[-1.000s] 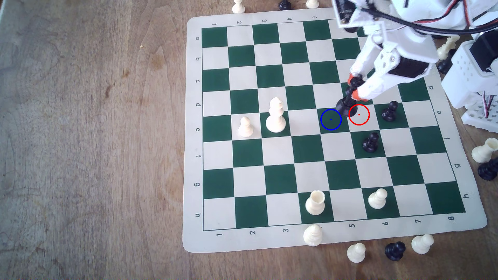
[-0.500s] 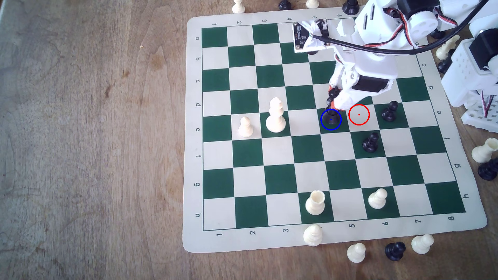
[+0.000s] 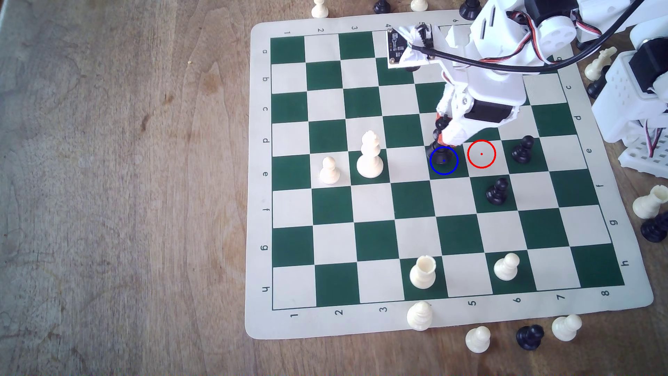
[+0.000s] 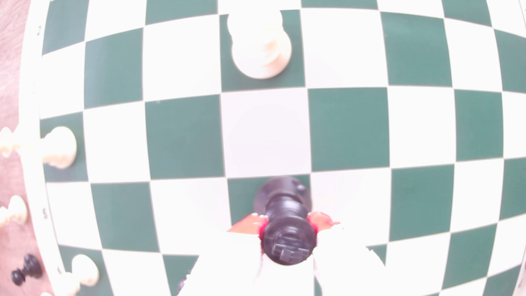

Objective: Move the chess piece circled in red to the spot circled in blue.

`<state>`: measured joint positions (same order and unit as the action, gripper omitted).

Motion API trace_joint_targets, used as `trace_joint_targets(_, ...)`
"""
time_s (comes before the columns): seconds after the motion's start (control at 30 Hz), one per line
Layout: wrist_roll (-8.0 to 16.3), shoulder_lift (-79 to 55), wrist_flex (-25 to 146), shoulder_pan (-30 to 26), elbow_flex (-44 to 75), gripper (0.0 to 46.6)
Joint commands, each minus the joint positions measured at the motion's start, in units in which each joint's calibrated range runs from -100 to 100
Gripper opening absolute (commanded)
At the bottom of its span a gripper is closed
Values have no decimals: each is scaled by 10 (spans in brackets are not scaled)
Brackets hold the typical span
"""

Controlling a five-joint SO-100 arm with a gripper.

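The chess piece, a tall black king (image 3: pixel 438 151), leans with its base on the spot (image 3: pixel 449 167), a dark green square marked by a blue ring. My gripper (image 3: pixel 440 134) is shut on the king's upper body, with orange pads on both sides. In the wrist view the king (image 4: pixel 288 239) sits between the orange pads (image 4: pixel 247 224), and its round base rests on the dark green square (image 4: pixel 242 196). The red ring (image 3: pixel 481 154) on the cream square at the exterior view's right of the spot is empty.
Two black pawns (image 3: pixel 522 149) (image 3: pixel 497 191) stand at the exterior view's right of the rings. A tall white piece (image 3: pixel 370 155) and a white pawn (image 3: pixel 329 170) stand to the left, and a white rook (image 3: pixel 423 272) and a pawn (image 3: pixel 506 266) stand near the front. Loose pieces lie off the board.
My gripper carried the king leftward from beside the red ring onto the blue-ringed square. In the last half second it edged slightly further left, and the king leans about as much as before.
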<state>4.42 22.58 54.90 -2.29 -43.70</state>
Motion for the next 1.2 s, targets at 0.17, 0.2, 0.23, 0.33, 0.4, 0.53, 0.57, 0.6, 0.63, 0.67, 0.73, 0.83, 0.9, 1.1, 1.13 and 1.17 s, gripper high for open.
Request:
trace_joint_targets(0.17, 1, -4, -9, -6, 9, 2)
trace_joint_targets(0.2, 2, -5, -10, -6, 9, 2)
trace_joint_targets(0.23, 2, -5, -12, -6, 9, 2)
trace_joint_targets(0.33, 2, -5, -13, -8, 9, 2)
trace_joint_targets(0.4, 2, -5, -8, -11, 8, 2)
trace_joint_targets(0.53, 2, -3, -4, -14, 6, 2)
trace_joint_targets(0.57, 2, -3, -2, -15, 6, 2)
trace_joint_targets(0.6, 2, -3, 0, -15, 6, 2)
trace_joint_targets(0.63, 2, -3, 1, -15, 5, 2)
trace_joint_targets(0.67, 1, -3, 1, -15, 5, 2)
trace_joint_targets(0.73, -1, -3, 1, -11, 2, 2)
trace_joint_targets(0.83, -2, -2, 6, -11, -4, 2)
trace_joint_targets(0.9, -2, -1, 13, -14, -6, 2)
trace_joint_targets(1.1, 0, 0, 10, -14, -7, 64)
trace_joint_targets(1.13, 0, 0, 10, -13, -7, 110)
trace_joint_targets(1.17, 1, 1, 10, -10, -9, 214)
